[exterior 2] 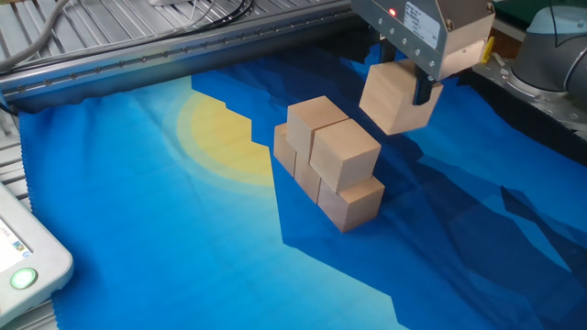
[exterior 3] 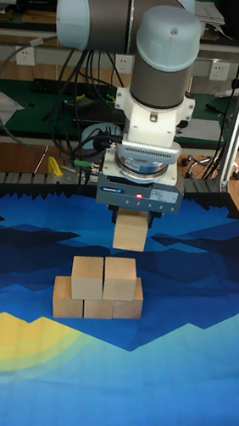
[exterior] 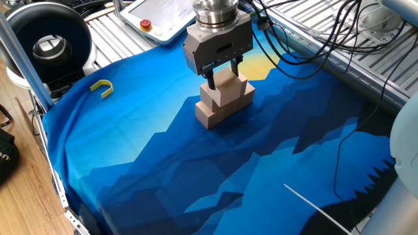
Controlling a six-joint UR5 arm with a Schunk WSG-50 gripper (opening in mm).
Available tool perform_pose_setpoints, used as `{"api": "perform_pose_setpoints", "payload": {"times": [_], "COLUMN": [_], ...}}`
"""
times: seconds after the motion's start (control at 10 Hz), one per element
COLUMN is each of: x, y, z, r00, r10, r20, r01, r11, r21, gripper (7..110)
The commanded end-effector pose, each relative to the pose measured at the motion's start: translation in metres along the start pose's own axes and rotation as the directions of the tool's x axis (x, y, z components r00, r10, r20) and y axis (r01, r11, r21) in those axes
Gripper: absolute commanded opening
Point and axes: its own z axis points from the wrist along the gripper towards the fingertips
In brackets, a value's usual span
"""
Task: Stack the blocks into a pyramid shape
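Five tan wooden blocks (exterior 2: pixel 335 170) stand stacked on the blue cloth, three in a bottom row and two on top (exterior 3: pixel 104 277). In one fixed view the stack (exterior: pixel 219 108) sits near the cloth's middle. My gripper (exterior 2: pixel 402 90) is shut on a sixth block (exterior 2: pixel 390 105), held in the air above and slightly to one side of the stack, not touching it. The tall fixed view shows the held block (exterior 3: pixel 131 234) under the gripper (exterior 3: pixel 130 224), just above the upper row's right end. In one fixed view the gripper (exterior: pixel 222 72) partly hides the held block (exterior: pixel 226 81).
A small yellow hook-shaped piece (exterior: pixel 102 87) lies near the cloth's left edge. A white teach pendant (exterior: pixel 160 16) and a black round device (exterior: pixel 49 42) sit beyond the cloth. Cables (exterior: pixel 313 39) run over the metal frame at the back right.
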Motion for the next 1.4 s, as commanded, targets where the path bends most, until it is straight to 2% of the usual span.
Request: {"api": "perform_pose_setpoints", "payload": {"times": [0.0,0.2,0.4,0.5,0.6,0.7,0.9,1.1,1.3], "x": [0.003,0.005,-0.016,-0.026,-0.031,-0.033,-0.031,-0.025,-0.027], "y": [0.007,0.011,-0.002,-0.003,-0.006,-0.005,-0.02,-0.022,-0.011], "z": [-0.001,-0.001,-0.002,0.0,-0.001,-0.002,-0.006,-0.008,-0.008], "r00": [1.0,0.998,0.998,0.998,0.999,0.999,0.999,0.999,0.999], "r10": [-0.027,-0.061,-0.06,-0.057,-0.04,-0.031,-0.029,-0.041,-0.046], "r20": [-0.011,-0.015,-0.018,-0.015,-0.012,-0.011,-0.016,-0.031,-0.012], "r01": [0.026,0.06,0.06,0.056,0.04,0.031,0.03,0.042,0.046], "r11": [0.999,0.997,0.997,0.997,0.999,0.999,0.999,0.999,0.999], "r21": [-0.029,-0.048,-0.046,-0.044,-0.015,-0.008,0.041,0.025,-0.021], "gripper": [7,7,7,7,7,7,7,7,7]}}
